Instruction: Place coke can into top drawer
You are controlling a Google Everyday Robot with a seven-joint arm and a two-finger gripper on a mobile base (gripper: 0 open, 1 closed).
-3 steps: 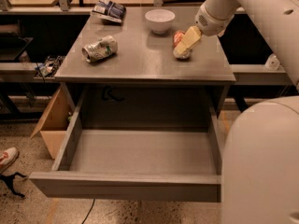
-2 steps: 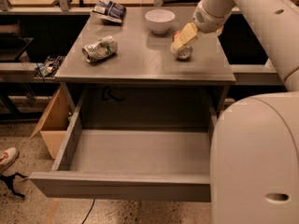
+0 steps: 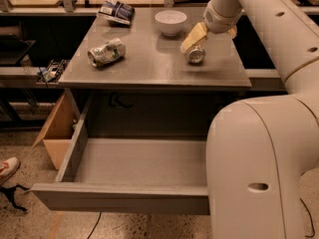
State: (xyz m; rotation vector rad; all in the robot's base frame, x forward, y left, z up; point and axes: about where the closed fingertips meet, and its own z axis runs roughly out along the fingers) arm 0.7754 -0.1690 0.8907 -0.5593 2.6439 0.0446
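Observation:
The coke can [image 3: 195,55] lies on its side on the grey cabinet top [image 3: 149,66], right of centre; mostly its silver top shows, with its body behind it. My gripper [image 3: 192,45] comes down from the upper right and sits right at the can's left and upper side, partly covering it. The top drawer [image 3: 119,198] is pulled out wide below the cabinet top, and its grey floor [image 3: 139,161] holds nothing. My own arm's bulk hides the drawer's right end.
A dented silver-green can [image 3: 106,52] lies on the cabinet top at the left. A white bowl [image 3: 170,22] stands at the back, just left of my gripper. A snack bag [image 3: 116,11] lies at the back left. A cardboard box [image 3: 56,136] stands on the floor at the left.
My gripper has shifted slightly left over the can, and the can's silver top now shows. My arm's lower body fills more of the right side and covers more of the drawer.

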